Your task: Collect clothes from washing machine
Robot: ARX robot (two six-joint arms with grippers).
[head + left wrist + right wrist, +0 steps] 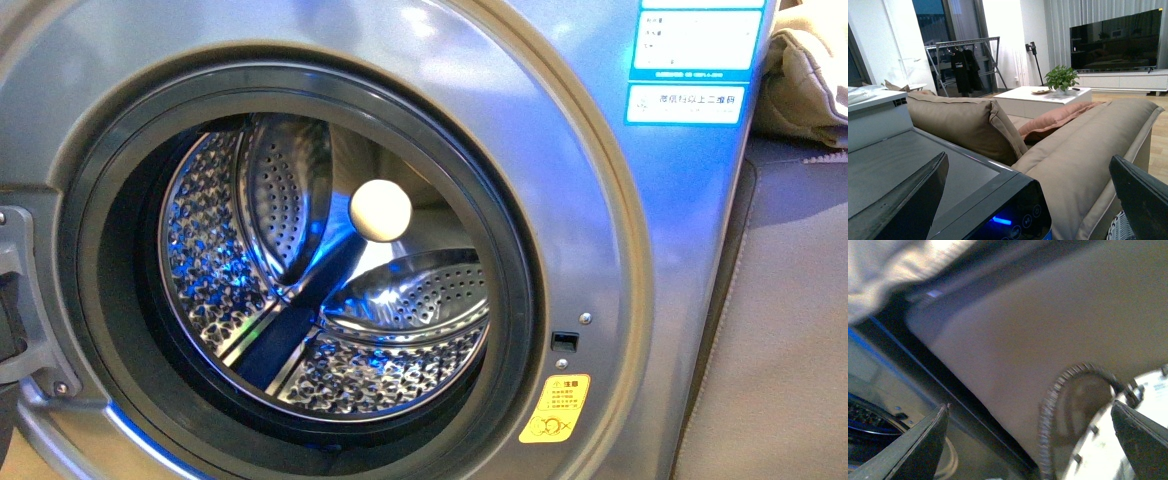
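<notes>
Grey metal fills the front view: the washing machine [620,230] stands with its round opening facing the camera and the door swung clear, only its hinge bracket showing at the left edge, which leaves the steel drum [330,300] open for reaching in. Inside I see perforated walls, the paddles, blue reflections and a pale round spot near the middle that I cannot identify; no clothes show there, so they are either out of the drum or hidden low behind the door seal. Beside the machine sits a beige sofa [1083,150], its cushions only partly visible. The left gripper [1029,197] hangs above the machine's top, jaws spread and empty. The right gripper [1030,440], in a blurred view, is likewise spread wide near a woven basket [1083,425], cut off at the corner.
</notes>
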